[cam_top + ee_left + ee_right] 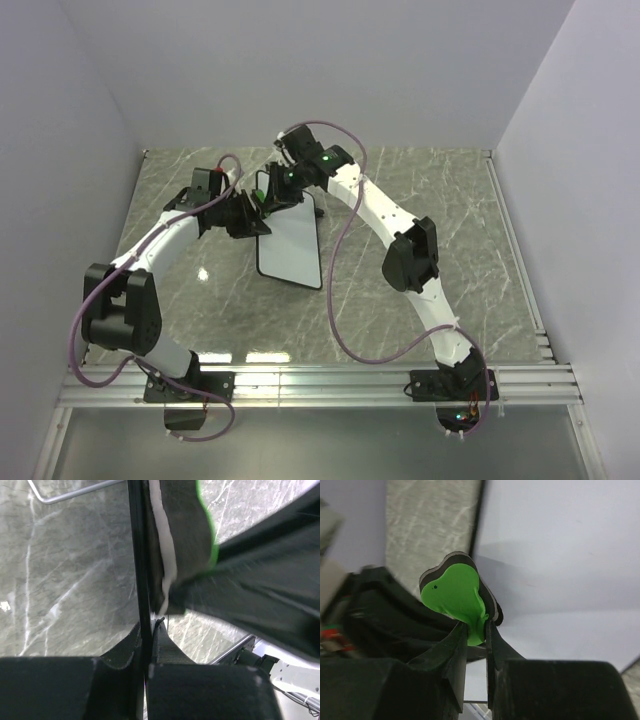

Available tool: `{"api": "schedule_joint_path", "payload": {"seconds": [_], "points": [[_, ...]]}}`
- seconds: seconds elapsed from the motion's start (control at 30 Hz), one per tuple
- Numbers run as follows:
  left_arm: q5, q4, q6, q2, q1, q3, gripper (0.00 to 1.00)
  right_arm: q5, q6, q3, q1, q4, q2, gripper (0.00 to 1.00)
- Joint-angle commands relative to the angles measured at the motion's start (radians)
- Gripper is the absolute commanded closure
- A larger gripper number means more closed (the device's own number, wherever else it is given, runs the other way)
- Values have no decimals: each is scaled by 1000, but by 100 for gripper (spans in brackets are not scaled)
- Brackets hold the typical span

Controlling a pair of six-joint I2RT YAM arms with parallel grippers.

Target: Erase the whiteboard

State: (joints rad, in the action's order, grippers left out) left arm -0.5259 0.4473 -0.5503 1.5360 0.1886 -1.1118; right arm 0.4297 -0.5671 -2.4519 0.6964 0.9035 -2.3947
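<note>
Between the right fingers, closed on its lower lobe, the green eraser has its dark felt side turned to the whiteboard just beyond. The stroke should therefore press that felt flat on the white face and sweep in overlapping passes, not drag on one edge. Opposite them the left fingers are clamped on the board's thin black frame, steadying it over the bench; I judge this clamp must take the push, so pressure wants to be light enough that the board neither twists nor slips.
</note>
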Motion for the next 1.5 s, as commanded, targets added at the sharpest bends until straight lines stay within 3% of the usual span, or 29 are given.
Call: {"api": "schedule_joint_path", "payload": {"seconds": [0.0,0.2,0.47,0.7,0.97,1.0,1.03,1.07,1.1,1.3,1.47], "points": [[-77,44,116,58,144,40,100,147,-30,-19,94,-166,-6,100],[-57,53,107,30,144,46,100,109,-37,79,55,-152,5,100],[-26,116,107,-5,143,-48,100,55,-66,448,-37,-320,216,100],[72,217,96,-27,118,-197,100,-280,-105,831,-162,-301,508,100],[138,257,86,-42,63,-226,100,-583,-100,1094,-233,-169,601,100],[139,260,78,-45,54,-230,100,-588,-100,1135,-241,-167,603,89],[138,260,73,-45,48,-244,100,-594,-96,1152,-248,-164,602,44],[141,261,67,-45,32,-253,100,-597,-90,1165,-259,-164,597,17],[144,261,63,-42,28,-266,100,-597,-83,1182,-262,-163,592,1],[185,303,55,13,-8,-420,100,-605,-60,1192,-268,-152,609,0],[113,263,59,42,-15,-496,100,-617,-19,1185,-270,-150,689,0]]}}
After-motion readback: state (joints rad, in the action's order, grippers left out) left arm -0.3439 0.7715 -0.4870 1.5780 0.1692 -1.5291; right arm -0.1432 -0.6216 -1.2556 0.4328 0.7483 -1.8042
